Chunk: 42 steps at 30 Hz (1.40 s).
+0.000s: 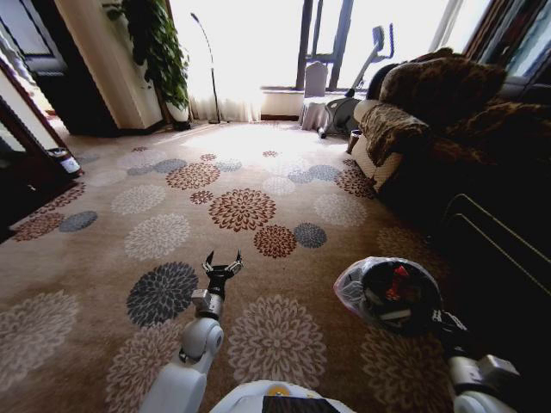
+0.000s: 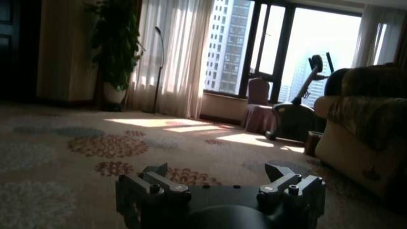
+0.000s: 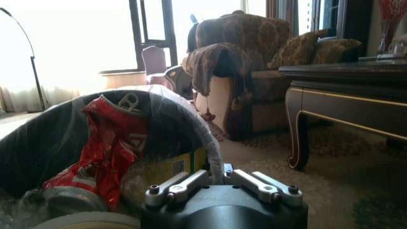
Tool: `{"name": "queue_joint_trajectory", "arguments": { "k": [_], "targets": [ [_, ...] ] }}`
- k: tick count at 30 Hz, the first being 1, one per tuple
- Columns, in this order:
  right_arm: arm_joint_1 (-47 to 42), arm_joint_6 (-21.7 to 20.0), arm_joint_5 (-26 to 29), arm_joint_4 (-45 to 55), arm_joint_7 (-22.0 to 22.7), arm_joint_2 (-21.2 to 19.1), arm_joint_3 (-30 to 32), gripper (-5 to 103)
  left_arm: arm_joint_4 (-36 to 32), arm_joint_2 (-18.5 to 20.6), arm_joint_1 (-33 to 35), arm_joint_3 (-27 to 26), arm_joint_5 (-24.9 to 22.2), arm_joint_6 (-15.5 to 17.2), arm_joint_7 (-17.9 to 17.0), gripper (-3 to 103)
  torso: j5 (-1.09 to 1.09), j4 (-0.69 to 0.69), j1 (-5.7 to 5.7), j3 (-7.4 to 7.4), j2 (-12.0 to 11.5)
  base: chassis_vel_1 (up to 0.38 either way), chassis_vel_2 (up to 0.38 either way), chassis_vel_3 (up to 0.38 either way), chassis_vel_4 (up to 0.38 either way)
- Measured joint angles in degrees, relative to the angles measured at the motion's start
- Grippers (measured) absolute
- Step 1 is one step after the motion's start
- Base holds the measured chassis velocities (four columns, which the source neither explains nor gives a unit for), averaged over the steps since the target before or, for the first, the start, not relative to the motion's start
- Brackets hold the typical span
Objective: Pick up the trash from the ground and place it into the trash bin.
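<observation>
The trash bin (image 1: 349, 292), a small black bucket lined with a translucent bag, hangs tilted above the carpet at my right. My right gripper (image 1: 437, 323) is shut on its rim, and the fingers (image 3: 184, 183) meet at the bag's edge. Inside the trash bin (image 3: 38, 138) lie pieces of trash: a crushed red can (image 3: 114, 138) and a yellow packet (image 3: 168, 167). The red can (image 1: 399, 279) is also visible from above. My left gripper (image 1: 222, 261) is held low over the flowered carpet, open with nothing between its fingers (image 2: 159, 171).
A brown patterned sofa (image 1: 430, 103) stands at the right, with a dark low table (image 3: 343, 86) beside it. An exercise bike (image 1: 357, 82), a floor lamp (image 1: 209, 60) and a tall plant (image 1: 159, 52) line the window side. Open carpet (image 1: 241, 206) spreads ahead.
</observation>
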Motion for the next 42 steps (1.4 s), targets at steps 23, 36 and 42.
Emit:
{"name": "queue_joint_trajectory", "arguments": {
  "k": [23, 36, 42],
  "targets": [
    [0.00, 0.00, 0.00, 0.00, 0.02, 0.00, 0.00, 1, 0.00, 0.00, 0.01, 0.01, 0.00, 0.00, 0.00, 100, -0.01, 0.00, -0.01, 0.00, 0.00, 0.000, 0.000, 0.000, 0.000],
    [0.00, 0.00, 0.00, 0.00, 0.02, 0.00, 0.00, 1, 0.00, 0.00, 0.01, 0.01, 0.00, 0.00, 0.00, 100, -0.01, 0.00, -0.01, 0.00, 0.00, 0.000, 0.000, 0.000, 0.000],
    [0.36, -0.58, 0.01, 0.04, 0.13, -0.37, -0.14, 1, 0.00, -0.01, 0.01, 0.01, 0.00, 0.00, 0.00, 100, -0.01, -0.02, -0.01, -0.01, 0.00, 0.000, 0.000, 0.000, 0.000]
  ]
}}
